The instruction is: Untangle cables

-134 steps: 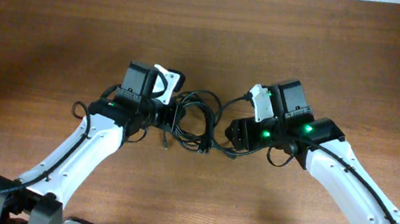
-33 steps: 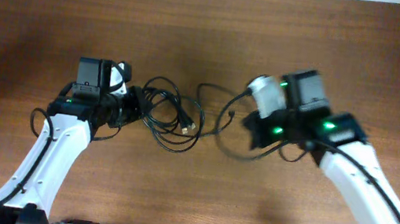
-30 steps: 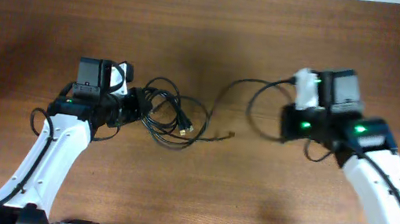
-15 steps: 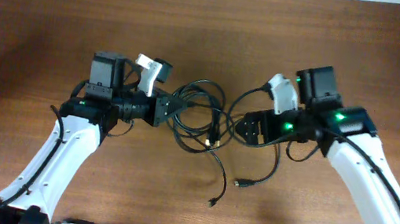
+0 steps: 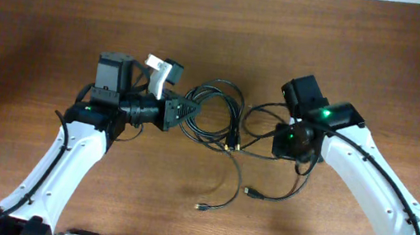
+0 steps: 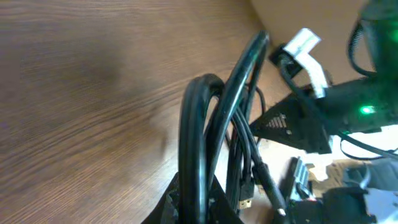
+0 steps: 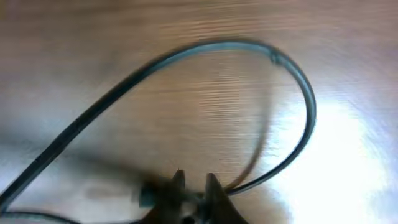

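**Both tools clamped on the cables at mid-desk**

The left tool (image 5: 186, 112) is closed tight on the looped bundle of cables (image 5: 216, 115), with several black strands rising from between its fingers (image 6: 176, 198). The right tool (image 7: 194, 185) is drawn narrow and pinches one strand, though its wrist view is blurred. That strand arcs away over the desk (image 5: 40, 25). Between the arms, two loose ends trail toward the near edge, each ending in a small plug (image 5: 198, 207).

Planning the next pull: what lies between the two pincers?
In the overhead view, only the cables, in tangled loops, lie between the left pincer and the right pincer.
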